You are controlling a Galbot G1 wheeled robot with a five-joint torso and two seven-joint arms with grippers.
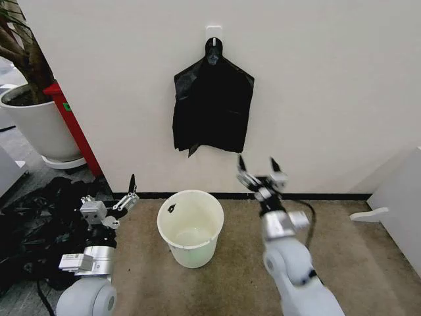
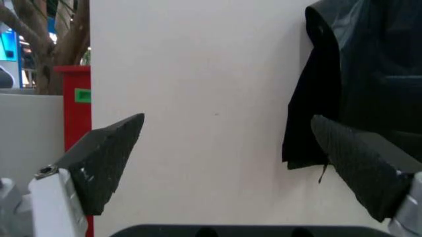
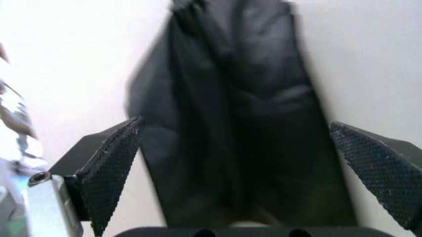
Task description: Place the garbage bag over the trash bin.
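Observation:
The garbage bag is in view. The black bag (image 1: 212,105) hangs from a hook on the white wall, gathered to a point at the top. The trash bin (image 1: 197,255), small, round and white, stands on the floor below it with nothing inside. My right gripper (image 1: 257,164) is raised and open, just below and to the right of the bag's lower edge, not touching it. Its wrist view frames the bag (image 3: 237,123) between the spread fingers (image 3: 108,173). My left gripper (image 1: 110,196) is open, low and to the left of the bin, facing the wall.
A sprawling heap of black plastic (image 1: 39,224) lies on the floor at the left. Behind it stand a large white plant pot (image 1: 39,125) and a red panel (image 1: 75,125). A white cabinet (image 1: 401,204) borders the right side. Brown floor surrounds the bin.

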